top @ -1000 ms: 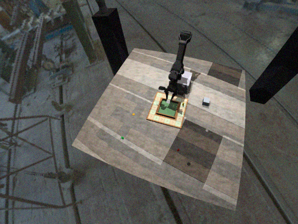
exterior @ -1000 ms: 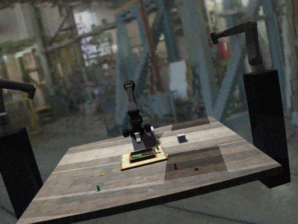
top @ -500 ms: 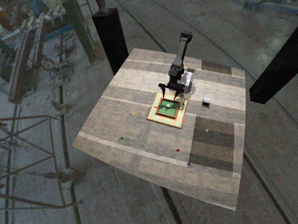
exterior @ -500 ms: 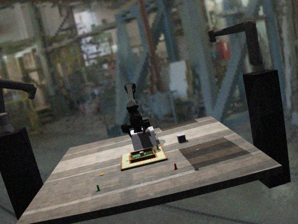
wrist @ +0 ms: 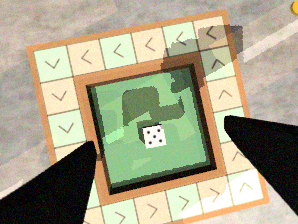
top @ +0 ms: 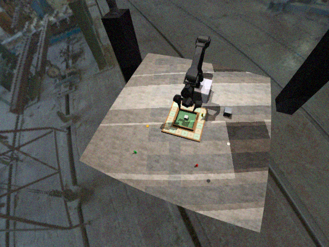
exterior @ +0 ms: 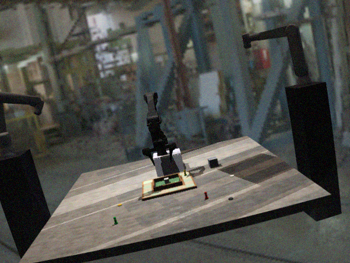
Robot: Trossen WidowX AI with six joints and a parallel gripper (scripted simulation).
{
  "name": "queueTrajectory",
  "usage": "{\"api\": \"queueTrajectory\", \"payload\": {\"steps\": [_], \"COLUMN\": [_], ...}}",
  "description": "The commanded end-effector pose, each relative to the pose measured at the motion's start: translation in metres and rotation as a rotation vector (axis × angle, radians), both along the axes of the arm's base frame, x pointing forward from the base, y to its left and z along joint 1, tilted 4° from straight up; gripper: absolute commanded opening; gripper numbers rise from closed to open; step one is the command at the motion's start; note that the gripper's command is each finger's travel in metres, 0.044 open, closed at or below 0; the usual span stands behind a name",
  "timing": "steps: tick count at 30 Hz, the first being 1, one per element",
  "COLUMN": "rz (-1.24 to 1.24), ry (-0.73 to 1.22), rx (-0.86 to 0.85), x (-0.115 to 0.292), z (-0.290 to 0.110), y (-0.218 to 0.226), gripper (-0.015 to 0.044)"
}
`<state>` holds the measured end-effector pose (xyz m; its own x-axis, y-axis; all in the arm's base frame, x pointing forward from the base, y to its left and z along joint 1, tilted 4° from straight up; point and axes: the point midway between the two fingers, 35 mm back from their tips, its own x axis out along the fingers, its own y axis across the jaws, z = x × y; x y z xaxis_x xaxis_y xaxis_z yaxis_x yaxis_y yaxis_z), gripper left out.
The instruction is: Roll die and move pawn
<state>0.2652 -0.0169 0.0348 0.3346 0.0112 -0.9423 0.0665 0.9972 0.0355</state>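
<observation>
Die (wrist: pixel 154 136) lies flat on the green floor of the dice tray (wrist: pixel 115 150), a little below the tray's middle in the wrist view, free of the walls and of the pincer; its top face shows five pips. Pincer (wrist: pixel 160 150) hangs above the tray, fingers spread wide with nothing between them, one dark finger (wrist: pixel 55 185) over the board's lower-left squares and the other over the right-hand column. Board (wrist: pixel 55 64) is a ring of pale green and cream squares with arrow marks, framed in orange-brown, the sunken tray in its centre. In the top view the arm (top: pixel 198 63) leans over the board's far edge, its shadow crossing the tray. Dark green pawn (top: pixel 202 114) stands at the board's right edge near a far corner; which square it occupies cannot be told. A white block (top: pixel 206 86) sits beside the arm just behind the board, and a small grey cube (top: pixel 227 111) rests on the surface (top: pixel 166 188) to the board's right. Scattered well apart on the surface: a green pawn (top: pixel 134 152), a red pawn (top: pixel 196 165), an orange disc (top: pixel 147 125), a white disc (top: pixel 228 143) and a dark disc (top: pixel 208 180).
</observation>
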Motion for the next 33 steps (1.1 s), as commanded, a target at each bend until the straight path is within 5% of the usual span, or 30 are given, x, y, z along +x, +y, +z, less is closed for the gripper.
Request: {"api": "queueTrajectory", "payload": {"steps": [1,9,18,33], "rz": [0.013,0.01,0.046,0.056], "ry": [0.212,0.275,0.354,0.38], "rx": [0.008,0.016,0.028,0.021], "x": [0.005,0.006,-0.037,-0.059], "z": [-0.012,-0.016,-0.037,-0.054], "y": [0.0,0.0,0.089,0.116], "gripper": [0.044,0.044,0.0204,0.02]}}
